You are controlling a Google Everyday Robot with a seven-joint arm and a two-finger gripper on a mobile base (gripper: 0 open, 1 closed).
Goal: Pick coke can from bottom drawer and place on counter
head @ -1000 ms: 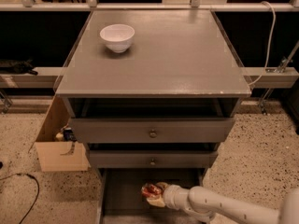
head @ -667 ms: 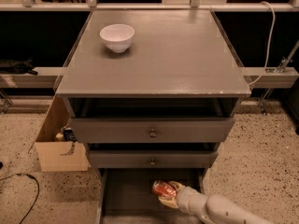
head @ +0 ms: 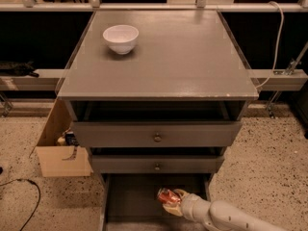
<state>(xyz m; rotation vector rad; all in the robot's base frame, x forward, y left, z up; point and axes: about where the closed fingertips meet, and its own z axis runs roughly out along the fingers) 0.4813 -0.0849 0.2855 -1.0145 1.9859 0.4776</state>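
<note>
The coke can point(head: 167, 195) lies tilted inside the open bottom drawer point(head: 132, 201), towards the right of the drawer's dark-grey floor and just below the front of the drawer above it. Nothing else shows on that floor. The end effector point(head: 172, 201) reaches into the drawer from the lower right, its pale fingers point(head: 173, 209) closed around the can, one below it and one at its upper right, so the can is held between them; whether the can touches the drawer floor cannot be told. The white arm point(head: 226, 217) runs from the end effector to the lower right corner. Above the drawer sit two closed grey drawer fronts, each with a round metal knob: the lower front point(head: 125, 164) and the upper front point(head: 120, 134). On top is the broad grey bench point(head: 183, 57), which carries a white bowl point(head: 121, 37) near its back left corner, well apart from the can. Beside the cabinet on the left, an open cardboard box point(head: 57, 153) stands on the speckled floor point(head: 269, 162), with a dark cable point(head: 21, 186) lying nearby. A white cable point(head: 277, 37) hangs at the right of the bench.
</note>
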